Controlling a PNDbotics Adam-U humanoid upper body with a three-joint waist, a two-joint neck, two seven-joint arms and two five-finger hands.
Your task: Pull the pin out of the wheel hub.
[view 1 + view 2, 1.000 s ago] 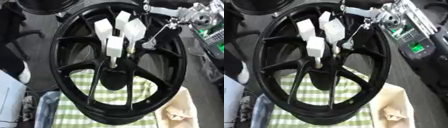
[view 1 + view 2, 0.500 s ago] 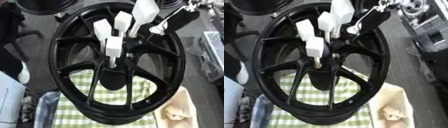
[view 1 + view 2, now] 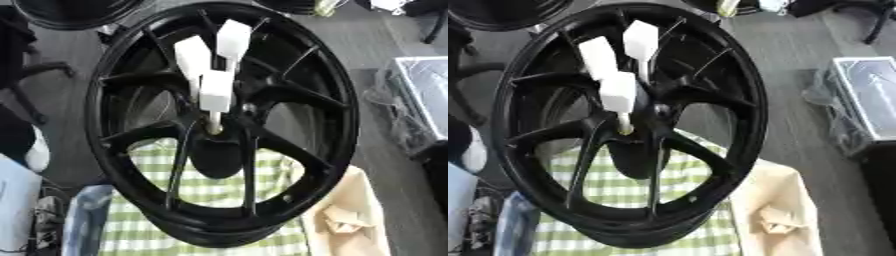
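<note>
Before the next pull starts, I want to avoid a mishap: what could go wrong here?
Three white-handled pins still stand close together in the hub of the black wheel; reaching for the front pin could knock the left pin or the rear pin. The wheel rests tilted on a green checked cloth, so a sideways pull might shift it. Neither hand shows, so the approach cannot be checked.

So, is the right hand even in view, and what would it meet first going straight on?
No: neither hand shows in either view, so its line cannot be judged. Three white pins stand in the wheel hub, untouched.
</note>
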